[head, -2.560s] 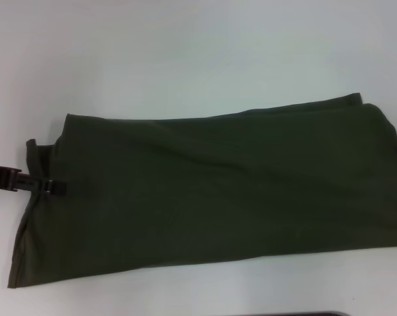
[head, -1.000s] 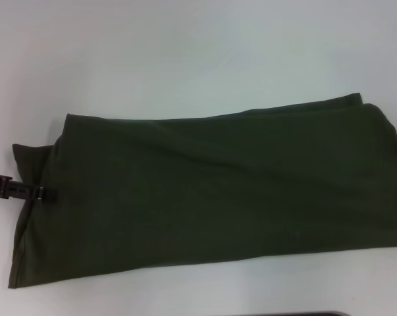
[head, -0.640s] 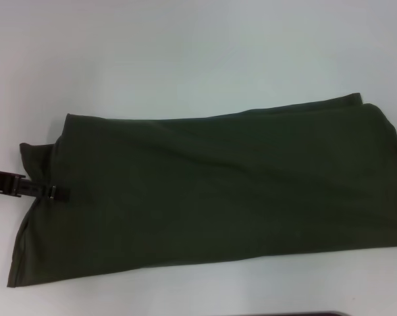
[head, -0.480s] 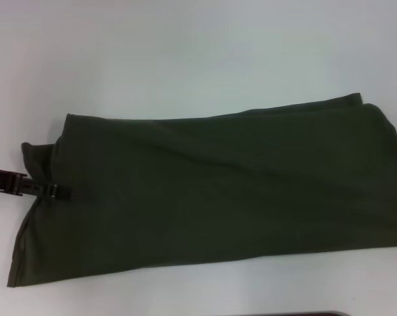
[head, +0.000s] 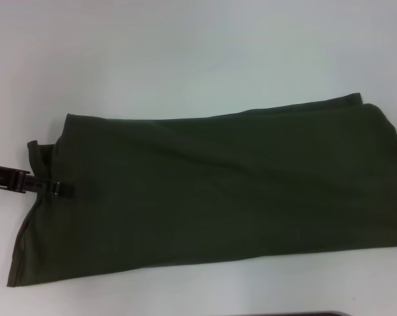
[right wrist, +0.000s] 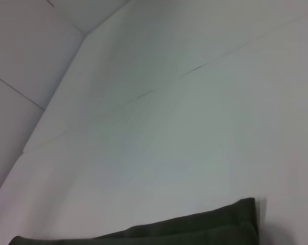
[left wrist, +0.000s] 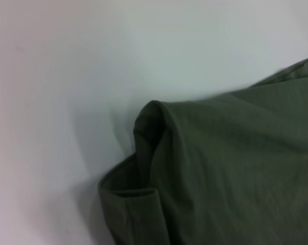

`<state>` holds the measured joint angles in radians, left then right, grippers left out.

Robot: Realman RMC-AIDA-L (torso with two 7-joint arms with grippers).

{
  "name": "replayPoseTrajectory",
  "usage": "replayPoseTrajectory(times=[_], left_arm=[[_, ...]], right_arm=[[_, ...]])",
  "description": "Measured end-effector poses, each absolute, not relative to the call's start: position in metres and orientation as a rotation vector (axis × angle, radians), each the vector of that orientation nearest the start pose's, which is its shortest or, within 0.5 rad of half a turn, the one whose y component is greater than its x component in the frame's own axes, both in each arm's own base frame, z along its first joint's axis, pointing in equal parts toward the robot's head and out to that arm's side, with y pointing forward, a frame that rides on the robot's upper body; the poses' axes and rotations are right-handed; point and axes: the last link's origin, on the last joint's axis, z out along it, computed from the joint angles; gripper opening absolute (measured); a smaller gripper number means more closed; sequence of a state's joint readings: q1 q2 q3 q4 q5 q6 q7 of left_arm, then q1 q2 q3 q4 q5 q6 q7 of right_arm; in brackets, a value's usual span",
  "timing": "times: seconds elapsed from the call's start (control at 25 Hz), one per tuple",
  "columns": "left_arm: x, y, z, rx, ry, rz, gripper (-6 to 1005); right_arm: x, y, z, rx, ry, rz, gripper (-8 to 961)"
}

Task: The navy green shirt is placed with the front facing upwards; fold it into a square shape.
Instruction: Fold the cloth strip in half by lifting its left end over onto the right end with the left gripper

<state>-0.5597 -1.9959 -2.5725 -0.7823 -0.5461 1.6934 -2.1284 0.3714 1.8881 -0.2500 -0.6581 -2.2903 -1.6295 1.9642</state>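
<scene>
The navy green shirt [head: 218,191] lies folded into a long band across the white table [head: 185,52], plain green side up, with no lettering showing. My left gripper [head: 65,189] reaches in from the left and is open at the shirt's left edge, where a small fold [head: 33,150] stands up. The left wrist view shows that raised fold of the shirt [left wrist: 154,127] with a hem beneath it. In the right wrist view only one edge of the shirt [right wrist: 194,229] shows. The right gripper is out of view.
White table surface lies beyond the shirt and along the near edge [head: 185,289]. A thin dark object [head: 303,314] shows at the bottom border of the head view. Seams cross the table [right wrist: 194,69] in the right wrist view.
The left gripper slid back to the left with the shirt's edge, then came right again, dragging the raised corner with it. The rest of the shirt stayed put.
</scene>
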Motion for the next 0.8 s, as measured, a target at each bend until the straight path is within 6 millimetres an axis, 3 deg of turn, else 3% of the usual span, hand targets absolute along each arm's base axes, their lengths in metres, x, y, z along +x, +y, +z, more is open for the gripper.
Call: replayPoseTrajectory(times=[0.8], left_arm=[[-0.329, 0.31, 0.061, -2.473, -1.625, 0.017, 905]], right_arm=[[0.382, 0.275, 0.111, -2.088, 1.612, 0.659, 895]])
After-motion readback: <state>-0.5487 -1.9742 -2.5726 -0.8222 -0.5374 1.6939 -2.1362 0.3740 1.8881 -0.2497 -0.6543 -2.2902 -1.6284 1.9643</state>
